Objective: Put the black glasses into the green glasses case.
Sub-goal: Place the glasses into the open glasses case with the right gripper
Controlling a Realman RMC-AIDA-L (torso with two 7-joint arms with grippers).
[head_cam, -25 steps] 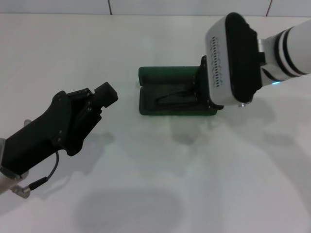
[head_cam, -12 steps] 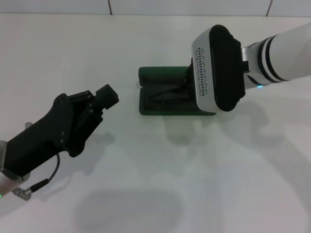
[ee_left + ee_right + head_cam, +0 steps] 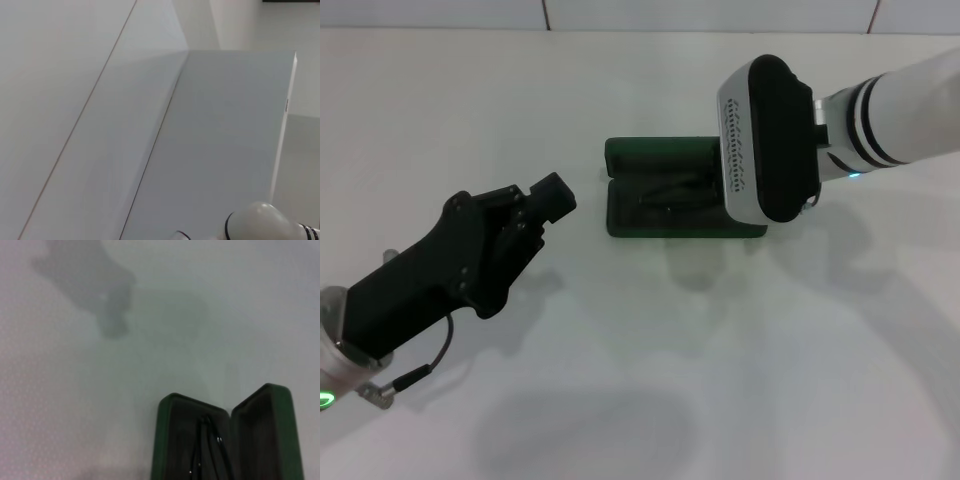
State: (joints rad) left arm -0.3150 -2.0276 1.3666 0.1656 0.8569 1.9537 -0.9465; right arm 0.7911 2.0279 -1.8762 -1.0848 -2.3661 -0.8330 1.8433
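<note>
Black glasses (image 3: 206,450) in open green glasses case (image 3: 660,200) (lid up), right gripper (image 3: 720,190) above

A plain white table (image 3: 620,90) fills the head view, soft shadows pooling on its near part, with a pale tiled wall (image 3: 700,12) running along its far edge.

The left gripper (image 3: 552,197) is matte black and blocky, with angular plates; a thin black cable loops at its 7 o'clock end by a silver fitting and a green light. The right arm (image 3: 900,110) is glossy white with black rings, ending in a white housing with a black pad and rows of vent slots.
</note>
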